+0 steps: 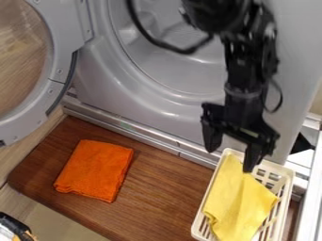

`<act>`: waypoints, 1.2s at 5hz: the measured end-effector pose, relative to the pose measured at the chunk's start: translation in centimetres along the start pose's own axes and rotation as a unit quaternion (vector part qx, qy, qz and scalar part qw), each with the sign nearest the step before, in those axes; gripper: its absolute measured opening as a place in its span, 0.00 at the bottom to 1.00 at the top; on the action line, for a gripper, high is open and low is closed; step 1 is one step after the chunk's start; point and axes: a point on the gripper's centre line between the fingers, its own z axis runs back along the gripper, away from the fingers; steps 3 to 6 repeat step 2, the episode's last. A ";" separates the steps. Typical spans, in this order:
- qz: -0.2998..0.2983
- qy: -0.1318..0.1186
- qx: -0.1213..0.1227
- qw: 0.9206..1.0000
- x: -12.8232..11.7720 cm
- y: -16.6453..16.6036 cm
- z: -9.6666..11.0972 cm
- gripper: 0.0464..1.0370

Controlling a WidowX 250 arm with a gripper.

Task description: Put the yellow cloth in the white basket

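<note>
Since the yellow cloth point(240, 202) lies in the white basket point(287, 177), lower right, the gripper point(233, 153), fingers apart, should rise gently; sideways drag could snag.

One cloth point(236, 202) lies in the basket point(289, 175) at the right of the counter point(164, 197); the second cloth point(95, 169) lies on the counter to the left, with the washing machine point(94, 80) behind and its door point(60, 28) at the left
</note>
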 end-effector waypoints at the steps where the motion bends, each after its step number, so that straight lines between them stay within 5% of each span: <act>1: 0.029 -0.009 0.020 0.999 -1.2 2.2 2.6 0.96; 2: 0.065 -0.016 0.031 0.997 -3.1 4.2 3.6 0.96; 6: 0.065 -0.016 0.031 0.997 -3.1 4.2 3.6 0.96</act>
